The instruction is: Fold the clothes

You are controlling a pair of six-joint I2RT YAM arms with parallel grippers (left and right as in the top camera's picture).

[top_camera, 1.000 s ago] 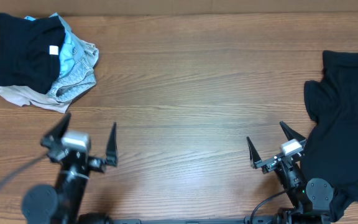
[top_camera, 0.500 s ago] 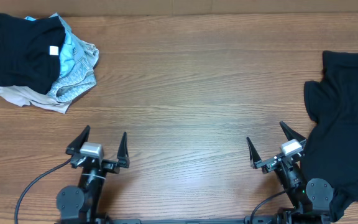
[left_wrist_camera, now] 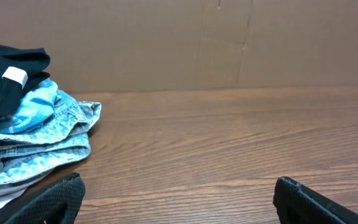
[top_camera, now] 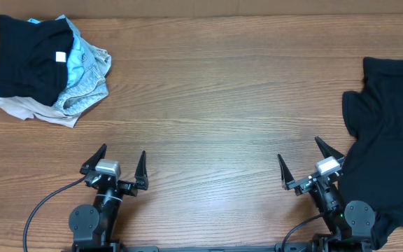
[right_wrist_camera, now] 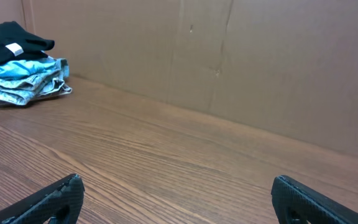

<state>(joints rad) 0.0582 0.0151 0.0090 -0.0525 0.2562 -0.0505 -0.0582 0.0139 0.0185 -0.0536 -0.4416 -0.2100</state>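
Observation:
A loose black T-shirt (top_camera: 390,140) lies crumpled at the table's right edge, just right of my right gripper (top_camera: 303,162), which is open and empty. A folded black T-shirt with a white label (top_camera: 28,59) tops a pile at the far left; it also shows in the left wrist view (left_wrist_camera: 5,84) and the right wrist view (right_wrist_camera: 8,46). My left gripper (top_camera: 121,163) is open and empty near the front edge, well short of that pile.
Under the folded shirt lie light blue denim (top_camera: 86,70) and a beige garment (top_camera: 26,108). A brown cardboard wall (right_wrist_camera: 229,62) stands behind the wooden table (top_camera: 215,105). Bare wood lies between the two grippers.
My left arm has swung right and drawn back toward the front edge, settling low with its jaws open. The right arm and both shirts have not moved.

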